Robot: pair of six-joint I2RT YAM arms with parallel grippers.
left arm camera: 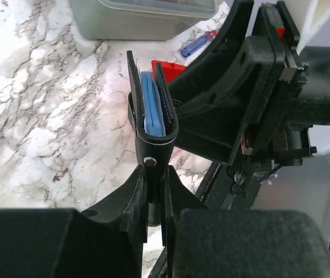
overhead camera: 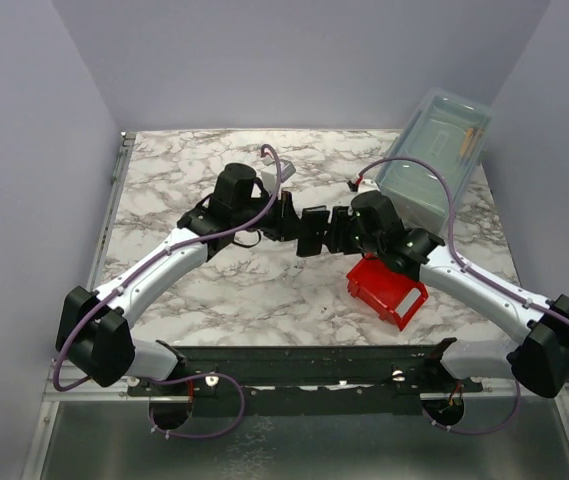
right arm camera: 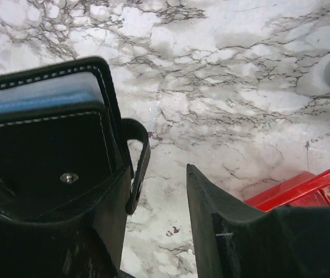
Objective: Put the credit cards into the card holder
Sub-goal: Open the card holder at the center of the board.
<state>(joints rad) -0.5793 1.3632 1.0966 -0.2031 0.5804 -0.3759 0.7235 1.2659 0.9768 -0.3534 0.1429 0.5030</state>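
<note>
The left tool (left arm camera: 155,176) is clamping the holder (left arm camera: 153,110) by its lower edge; it is likely light and floppy. The right tool (overhead camera: 339,230) is gaping beside the holder.

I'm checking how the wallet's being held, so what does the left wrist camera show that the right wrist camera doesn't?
Only the left wrist camera: the card holder edge-on, pinched at its bottom by the left gripper. Only the right wrist camera: the holder's flat stitched face. Both: the holder with its blue inner panel, the open right gripper, the red bin and the marble table.
</note>
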